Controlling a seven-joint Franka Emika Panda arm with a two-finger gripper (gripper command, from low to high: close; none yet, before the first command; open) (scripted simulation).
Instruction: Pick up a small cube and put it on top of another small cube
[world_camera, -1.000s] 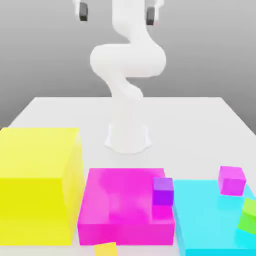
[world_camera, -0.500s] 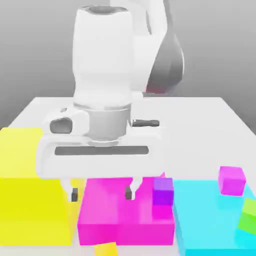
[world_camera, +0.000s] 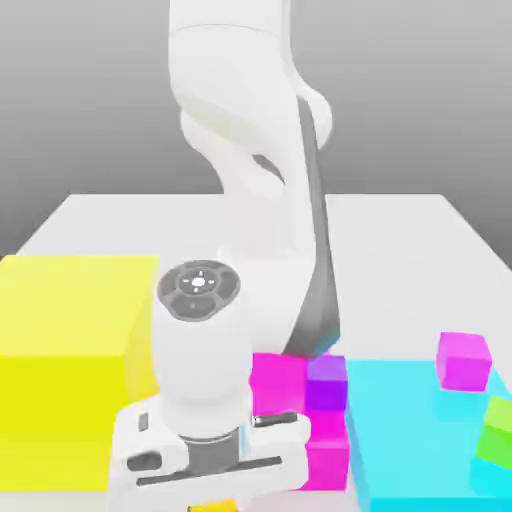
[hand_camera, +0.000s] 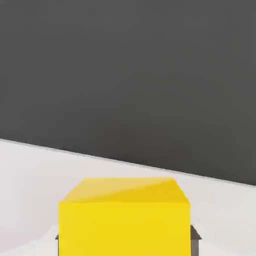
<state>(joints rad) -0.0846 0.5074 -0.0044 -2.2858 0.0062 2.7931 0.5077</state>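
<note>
Hand view has the small yellow cube (hand_camera: 125, 217) between spread fingers (hand_camera: 195, 235) — closing should grip it, not nudge it away.

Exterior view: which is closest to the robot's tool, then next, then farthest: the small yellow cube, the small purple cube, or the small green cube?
1. The small yellow cube, right under the tool at the bottom edge, nearest.
2. The small purple cube, on the big magenta block, toward the exterior view's right.
3. The small green cube, on the cyan block at the far right edge, farthest.
</note>
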